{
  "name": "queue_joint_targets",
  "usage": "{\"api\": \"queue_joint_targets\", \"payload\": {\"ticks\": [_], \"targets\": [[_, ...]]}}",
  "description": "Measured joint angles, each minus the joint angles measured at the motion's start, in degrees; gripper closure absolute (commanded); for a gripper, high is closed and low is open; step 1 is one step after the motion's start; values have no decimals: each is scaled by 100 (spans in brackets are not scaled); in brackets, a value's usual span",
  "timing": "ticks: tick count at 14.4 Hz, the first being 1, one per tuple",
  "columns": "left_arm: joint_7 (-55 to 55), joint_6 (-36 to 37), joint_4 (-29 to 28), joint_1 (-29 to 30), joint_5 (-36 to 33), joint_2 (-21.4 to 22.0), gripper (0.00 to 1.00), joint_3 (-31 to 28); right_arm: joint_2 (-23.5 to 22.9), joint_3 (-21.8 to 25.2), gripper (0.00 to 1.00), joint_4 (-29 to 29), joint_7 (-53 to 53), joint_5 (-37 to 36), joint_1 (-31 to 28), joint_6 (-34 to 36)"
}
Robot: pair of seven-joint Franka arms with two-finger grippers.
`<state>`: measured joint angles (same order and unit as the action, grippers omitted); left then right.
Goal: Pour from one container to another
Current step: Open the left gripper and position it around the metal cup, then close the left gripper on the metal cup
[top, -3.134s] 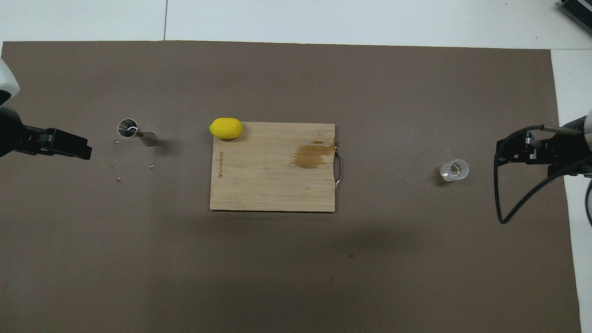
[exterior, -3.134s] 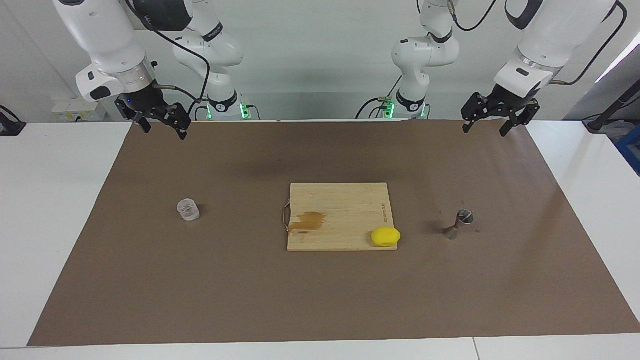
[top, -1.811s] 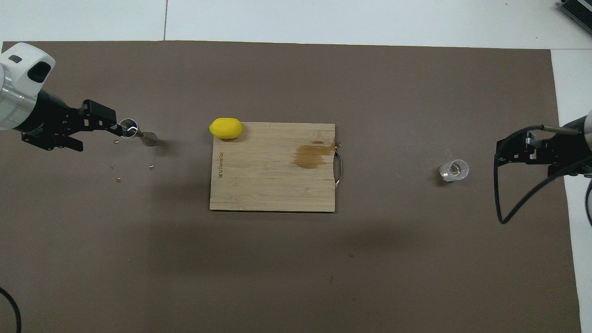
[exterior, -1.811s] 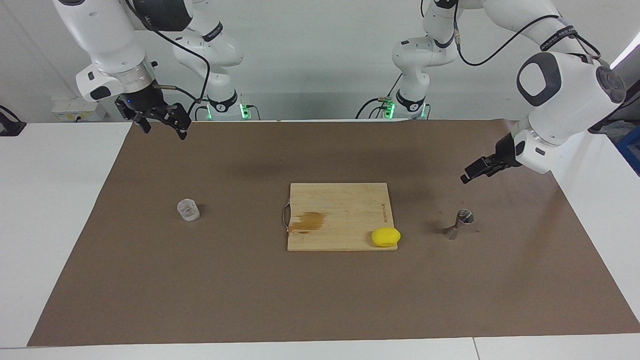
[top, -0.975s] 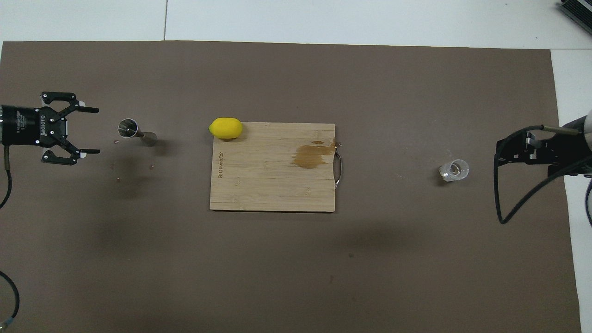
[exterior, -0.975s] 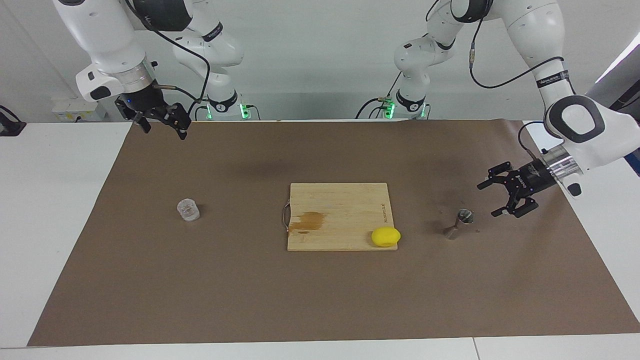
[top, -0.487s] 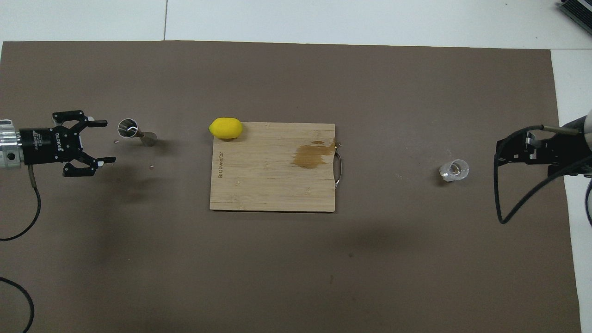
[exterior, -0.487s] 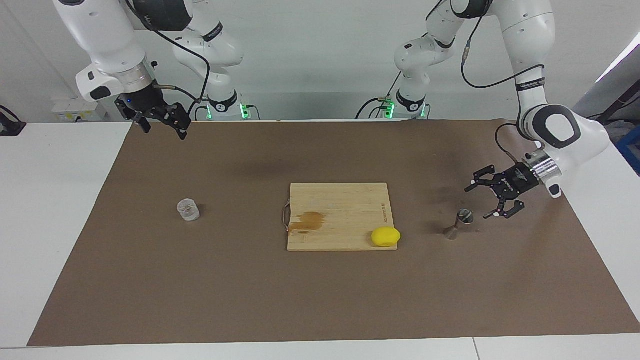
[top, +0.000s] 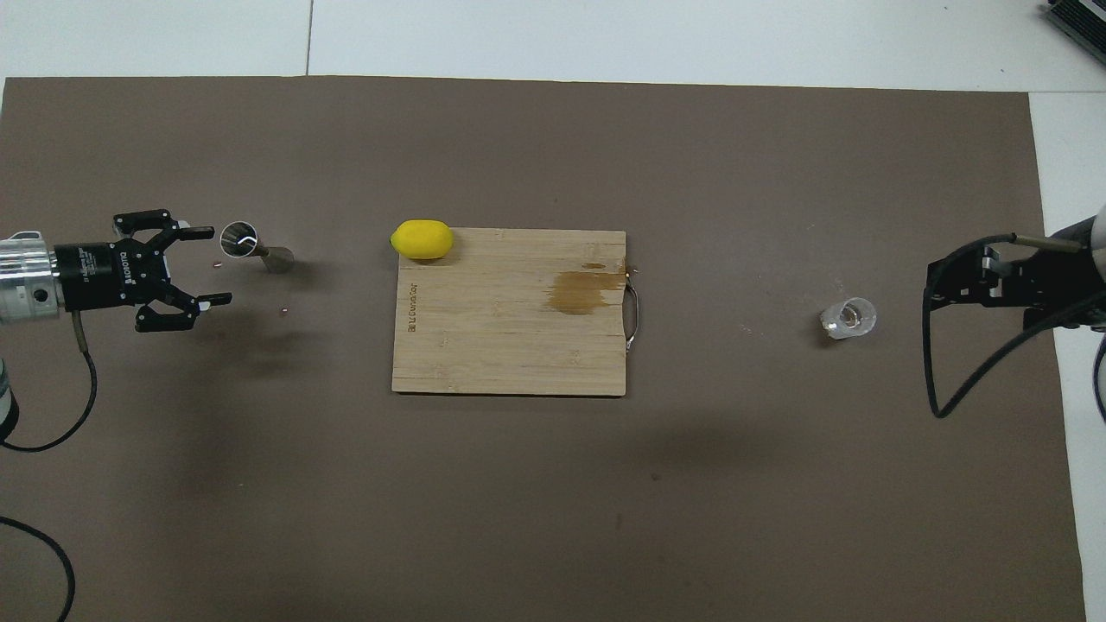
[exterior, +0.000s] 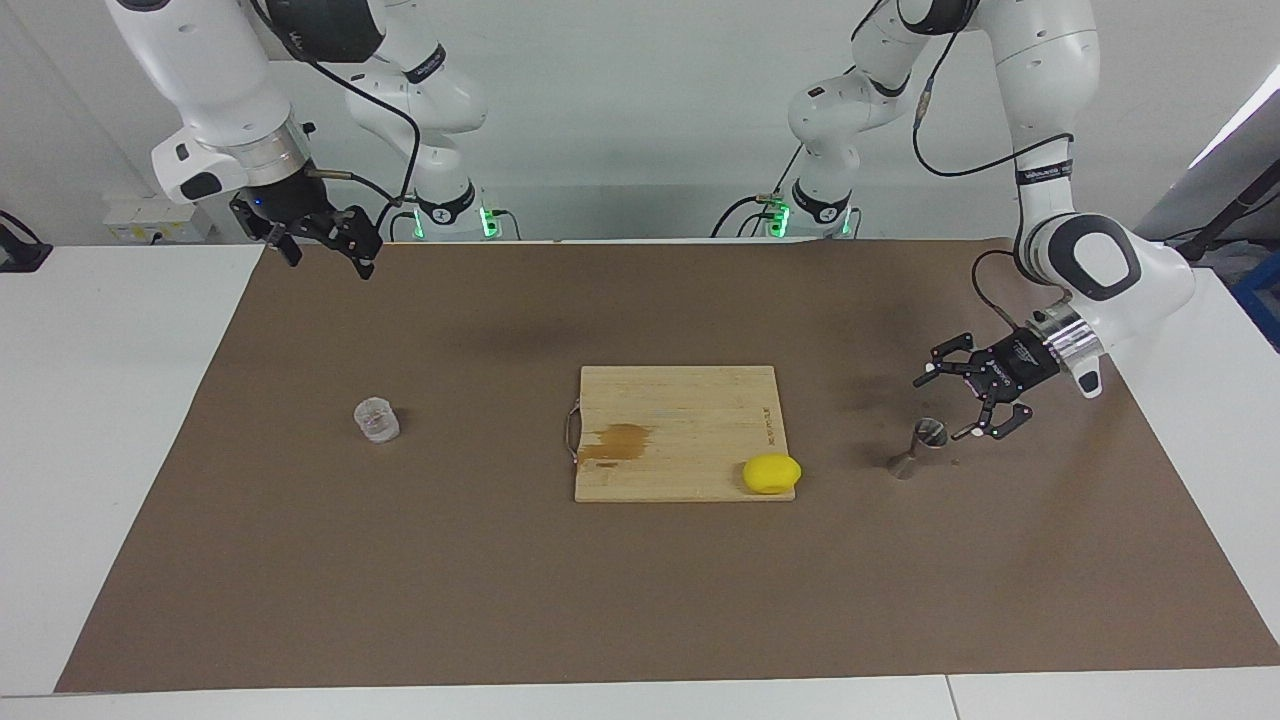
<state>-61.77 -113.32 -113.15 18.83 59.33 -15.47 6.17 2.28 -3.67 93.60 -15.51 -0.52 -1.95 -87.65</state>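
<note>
I have the left tool [exterior: 948,405] turned on its side with its fingers spread wide and nothing between them, so it can come at the jigger [exterior: 918,447] level and take it at the waist. The jigger stands upright just in front of the fingertips, not yet touched. The right tool [exterior: 322,247] waits over the paper's edge, open and empty; the glass tumbler [exterior: 377,419] stands on the surface well below it, apart. Between the two tools lie the cutting board [exterior: 680,420] and the lemon [exterior: 771,473] on its corner nearest the jigger. Nothing blocks the left tool's approach; small crumbs [top: 221,334] lie on the paper under it.
</note>
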Motion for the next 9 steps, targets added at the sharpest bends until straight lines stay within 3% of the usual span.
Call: {"api": "queue_joint_targets", "payload": {"ticks": [9], "targets": [[97, -646, -110, -197, 552, -1, 1, 1, 0, 0, 0, 0, 0, 0, 0, 0]]}}
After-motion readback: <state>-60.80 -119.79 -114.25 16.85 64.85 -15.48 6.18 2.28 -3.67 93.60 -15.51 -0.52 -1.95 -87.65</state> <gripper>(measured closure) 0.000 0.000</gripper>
